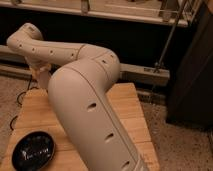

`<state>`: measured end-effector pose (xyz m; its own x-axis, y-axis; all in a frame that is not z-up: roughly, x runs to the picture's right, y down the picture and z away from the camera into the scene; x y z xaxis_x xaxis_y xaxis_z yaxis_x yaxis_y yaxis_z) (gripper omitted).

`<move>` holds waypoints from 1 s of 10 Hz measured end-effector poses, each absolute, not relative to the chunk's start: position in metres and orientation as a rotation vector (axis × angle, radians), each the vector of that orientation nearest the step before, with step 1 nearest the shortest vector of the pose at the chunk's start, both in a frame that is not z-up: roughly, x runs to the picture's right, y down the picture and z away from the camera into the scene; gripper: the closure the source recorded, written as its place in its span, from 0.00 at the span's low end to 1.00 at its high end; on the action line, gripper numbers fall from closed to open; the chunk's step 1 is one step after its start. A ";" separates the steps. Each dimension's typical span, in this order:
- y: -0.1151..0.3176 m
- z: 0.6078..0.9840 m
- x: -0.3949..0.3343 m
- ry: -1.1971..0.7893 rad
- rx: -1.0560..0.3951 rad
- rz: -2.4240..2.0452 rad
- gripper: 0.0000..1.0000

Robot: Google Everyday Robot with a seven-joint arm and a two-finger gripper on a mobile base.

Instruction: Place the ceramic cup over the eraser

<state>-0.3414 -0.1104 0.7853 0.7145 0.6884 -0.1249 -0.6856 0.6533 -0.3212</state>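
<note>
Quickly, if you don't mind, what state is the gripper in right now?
Gripper: at the far left edge of the wooden table, largely hidden behind the robot's beige arm; its jaws are shut, and no held object is visible.
</note>
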 end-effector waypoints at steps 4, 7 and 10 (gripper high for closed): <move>-0.096 0.806 -0.337 0.047 -0.402 0.781 1.00; -0.082 0.827 -0.331 0.063 -0.459 0.788 1.00; -0.067 0.855 -0.323 0.058 -0.498 0.786 0.74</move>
